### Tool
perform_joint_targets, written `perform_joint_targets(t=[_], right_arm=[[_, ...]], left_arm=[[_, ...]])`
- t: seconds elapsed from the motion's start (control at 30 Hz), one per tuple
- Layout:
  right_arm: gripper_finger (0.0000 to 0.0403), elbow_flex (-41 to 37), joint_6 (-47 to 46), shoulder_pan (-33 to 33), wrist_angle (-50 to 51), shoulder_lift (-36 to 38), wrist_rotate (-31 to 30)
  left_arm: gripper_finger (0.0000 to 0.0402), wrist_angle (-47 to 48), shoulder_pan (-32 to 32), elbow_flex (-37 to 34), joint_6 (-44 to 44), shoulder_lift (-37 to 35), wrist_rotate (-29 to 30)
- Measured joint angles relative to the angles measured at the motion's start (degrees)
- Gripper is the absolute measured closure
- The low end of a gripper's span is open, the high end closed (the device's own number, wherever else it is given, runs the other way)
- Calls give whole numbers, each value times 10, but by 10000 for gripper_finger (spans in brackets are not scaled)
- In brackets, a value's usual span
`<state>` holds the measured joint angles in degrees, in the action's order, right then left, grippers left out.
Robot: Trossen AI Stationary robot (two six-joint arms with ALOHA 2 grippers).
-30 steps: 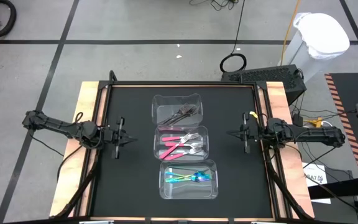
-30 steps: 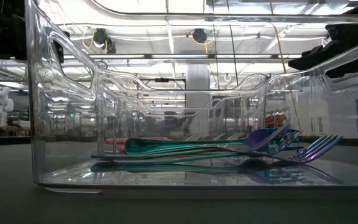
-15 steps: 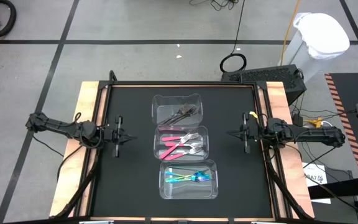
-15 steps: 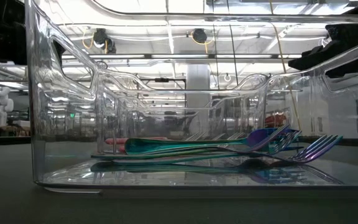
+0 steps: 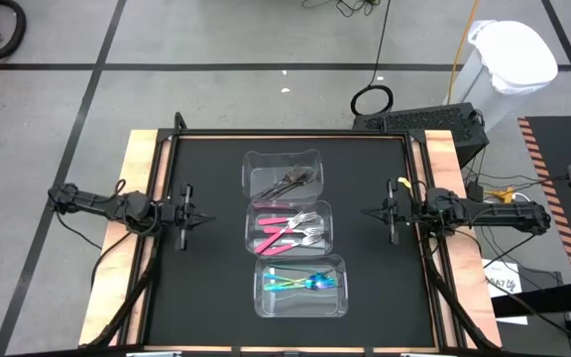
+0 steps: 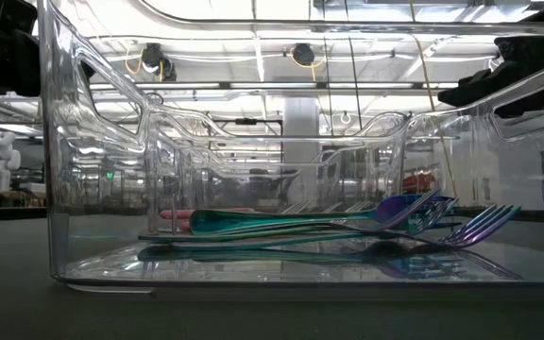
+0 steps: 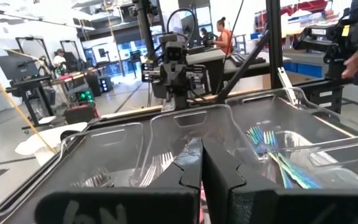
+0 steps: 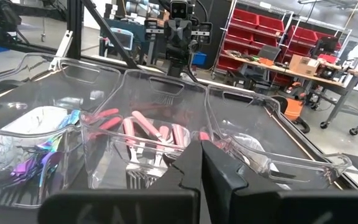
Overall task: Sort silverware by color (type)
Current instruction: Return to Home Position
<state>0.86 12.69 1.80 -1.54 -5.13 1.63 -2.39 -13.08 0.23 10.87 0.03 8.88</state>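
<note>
**A:** Three bins (image 5: 250,159) in a row mid-worktop (image 5: 216,297): grey forks (image 5: 292,179) at one end, pink forks (image 5: 287,232) in the middle, blue forks (image 5: 303,283) at the other.

**B:** How would they handle?

**A:** Likely light, stiff and slick. Best pinched across the handle; bin walls crowd any reach.

**B:** And the arms?

**A:** Left end effector (image 5: 198,218) and right end effector (image 5: 375,211), both closed and empty, sit at opposite worktop edges with open room between.
</note>
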Motion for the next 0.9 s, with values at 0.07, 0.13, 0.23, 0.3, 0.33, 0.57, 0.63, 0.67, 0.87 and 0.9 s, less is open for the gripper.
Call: perform_joint_targets(t=[0.07, 0.13, 0.23, 0.3, 0.33, 0.57, 0.63, 0.67, 0.87, 0.9], right_arm=[[400, 0, 0, 0, 0, 0, 0], [400, 0, 0, 0, -1, 0, 0], [400, 0, 0, 0, -1, 0, 0], [400, 0, 0, 0, -2, 0, 0], [400, 0, 0, 0, -2, 0, 0], [400, 0, 0, 0, -2, 0, 0], [400, 0, 0, 0, -2, 0, 0], [400, 0, 0, 0, -2, 0, 0], [400, 0, 0, 0, -2, 0, 0], [400, 0, 0, 0, -3, 0, 0]], left_arm=[[394, 0, 0, 0, 0, 0, 0], [394, 0, 0, 0, 0, 0, -1], [394, -3, 0, 0, -1, 0, -34], [394, 10, 0, 0, -16, 0, -56], [394, 10, 0, 0, -18, 0, -59], [394, 4, 0, 0, -5, 0, -39], [394, 3, 0, 0, -1, 0, -35], [394, 3, 0, 0, 0, 0, -31], [394, 5, 0, 0, -7, 0, -26], [394, 5, 0, 0, -10, 0, -26]])
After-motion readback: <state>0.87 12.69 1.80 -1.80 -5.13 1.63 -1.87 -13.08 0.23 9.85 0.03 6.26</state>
